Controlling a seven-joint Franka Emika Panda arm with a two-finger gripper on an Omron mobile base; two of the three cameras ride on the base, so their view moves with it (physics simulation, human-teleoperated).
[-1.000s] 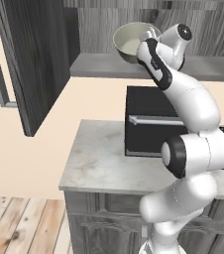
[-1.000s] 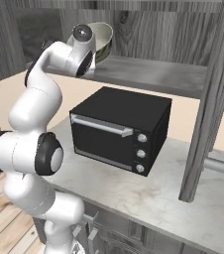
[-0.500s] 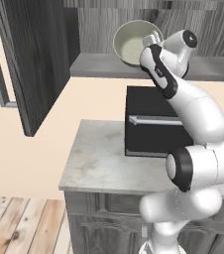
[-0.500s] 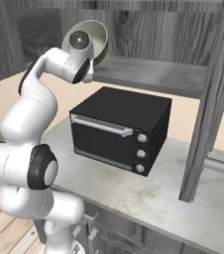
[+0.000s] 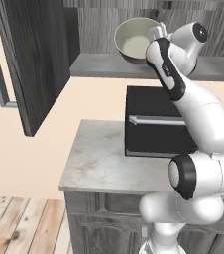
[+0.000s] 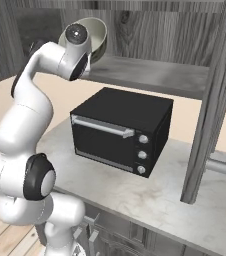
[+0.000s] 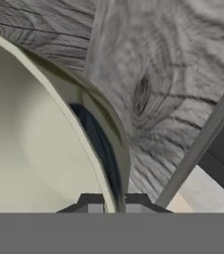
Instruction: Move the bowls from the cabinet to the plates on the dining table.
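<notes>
A cream-rimmed bowl with a dark greenish outside hangs tilted on its side above the shelf of the open dark wood-grain cabinet. My gripper is shut on the bowl's rim at its right side. In the hand view the rim of the bowl runs down between the two fingertips, and the gripper pinches it. From the right base view the bowl shows behind the hand. The plates and the dining table are out of view.
A black oven stands on the small marble counter below the shelf. One cabinet door hangs open at the left, and another at the right. Wooden floor lies beyond the counter's left end.
The gripper has stayed closed on the bowl's rim. The bowl has tipped further onto its side and risen slightly off the shelf, while the arm's elbow has sunk lower.
</notes>
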